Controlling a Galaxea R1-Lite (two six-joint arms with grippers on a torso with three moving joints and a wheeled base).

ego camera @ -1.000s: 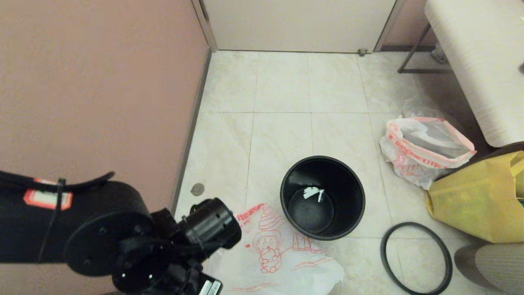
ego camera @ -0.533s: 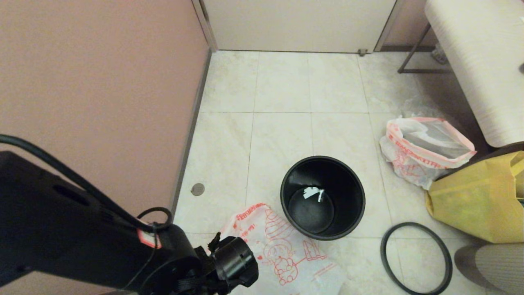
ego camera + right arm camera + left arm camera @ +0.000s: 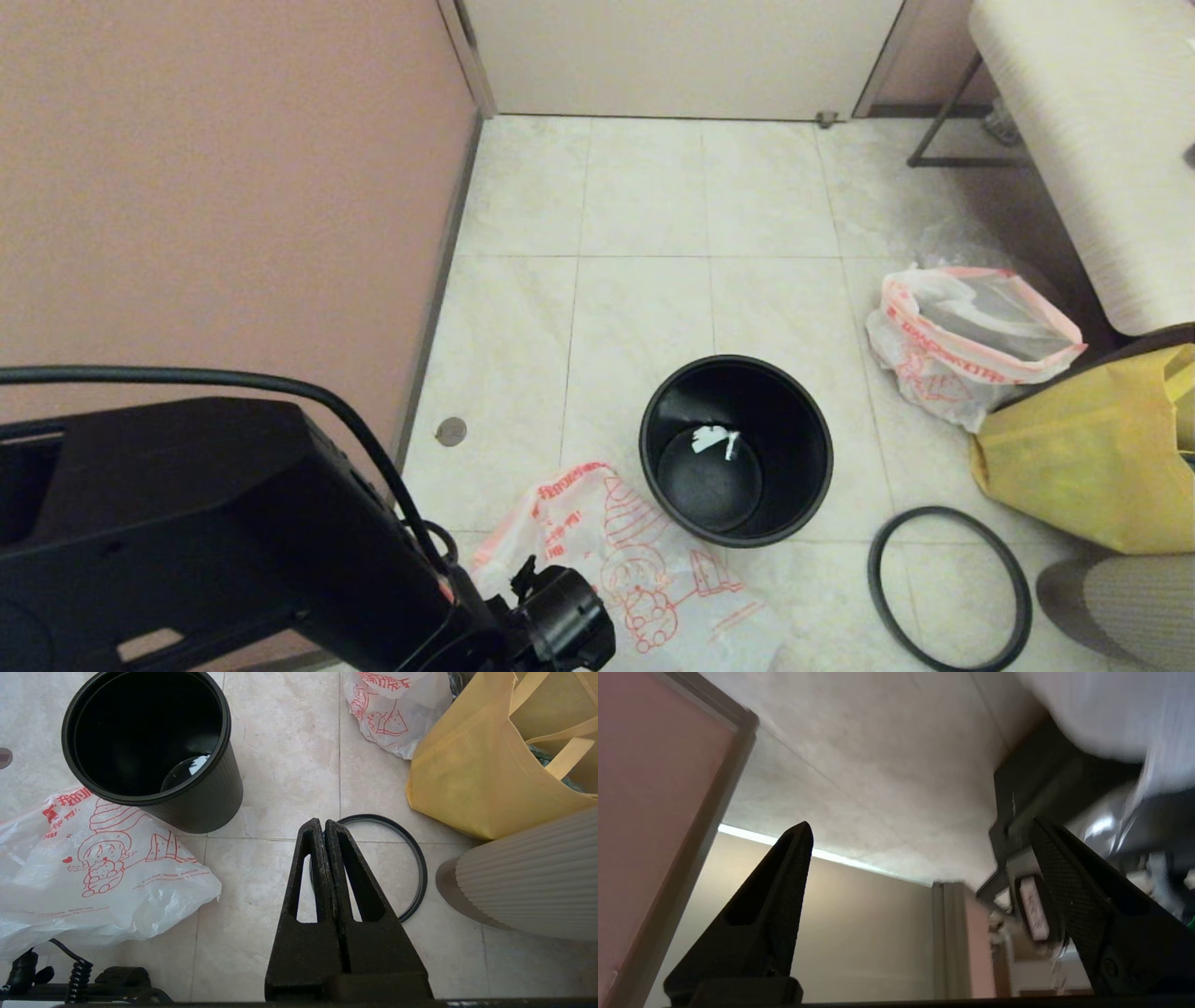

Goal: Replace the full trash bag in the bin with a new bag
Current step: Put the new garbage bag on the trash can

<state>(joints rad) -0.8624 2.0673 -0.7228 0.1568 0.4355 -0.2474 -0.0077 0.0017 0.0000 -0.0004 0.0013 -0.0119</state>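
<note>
- The bin [image 3: 736, 448] stands upright on the tiled floor [image 3: 644, 196], with no bag lining it; a small white scrap [image 3: 711, 439] lies on its bottom.
- The new bag [image 3: 635, 569] lies limp and flat on the floor, touching the bin's near-left side, cartoon print facing up.
- The full trash bag [image 3: 966, 341] sits well apart from the bin, to its far right, its mouth with the red-orange band gaping open, just beside the yellow bag [image 3: 1092, 457].
- The dark grey hoop [image 3: 950, 588] lies flat on the floor, near the bin's right side, off the rim.
- The left arm fills the lower-left of the head view, its wrist over the near edge of the new bag. The left end effector [image 3: 920, 830] shows wide-spread fingers with nothing between them, pointing towards the pink wall [image 3: 649, 812] and floor.
- The right end effector [image 3: 324, 823] hangs above the floor with its fingertips pressed together and holding nothing, over the hoop's edge in the right wrist view.
- A ribbed pale cylinder [image 3: 528, 877] stands next to the hoop.
</note>
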